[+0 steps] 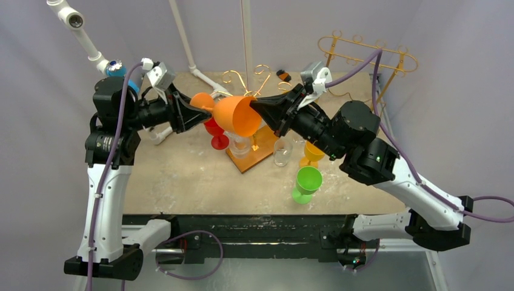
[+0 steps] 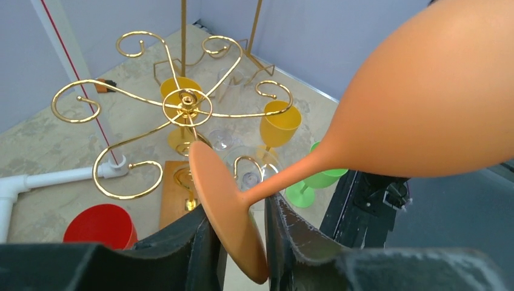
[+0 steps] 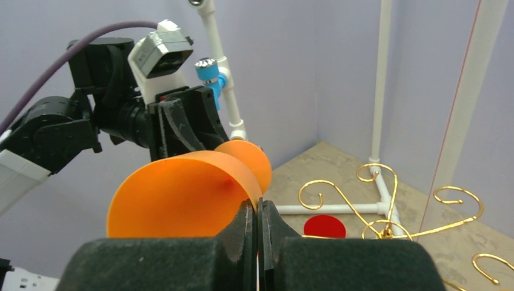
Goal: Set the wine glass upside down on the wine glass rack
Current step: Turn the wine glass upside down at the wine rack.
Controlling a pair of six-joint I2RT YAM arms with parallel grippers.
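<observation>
Orange plastic wine glass [image 1: 237,115] held sideways above gold wire rack [image 2: 186,106]. Left gripper [image 2: 239,211] is closing on its foot. Right gripper [image 3: 257,211] is pinched tight on the bowl rim.

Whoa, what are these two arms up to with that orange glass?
The right one holds an orange wine glass in mid-air between them. The right gripper pinches the bowl's rim; the left gripper is closing on its foot. The glass lies sideways, not yet hung on the gold rack below.

Matt plastic wine glass [image 2: 424,97], glossy metal rack [image 2: 188,106], perhaps wooden base [image 2: 171,203]
</observation>
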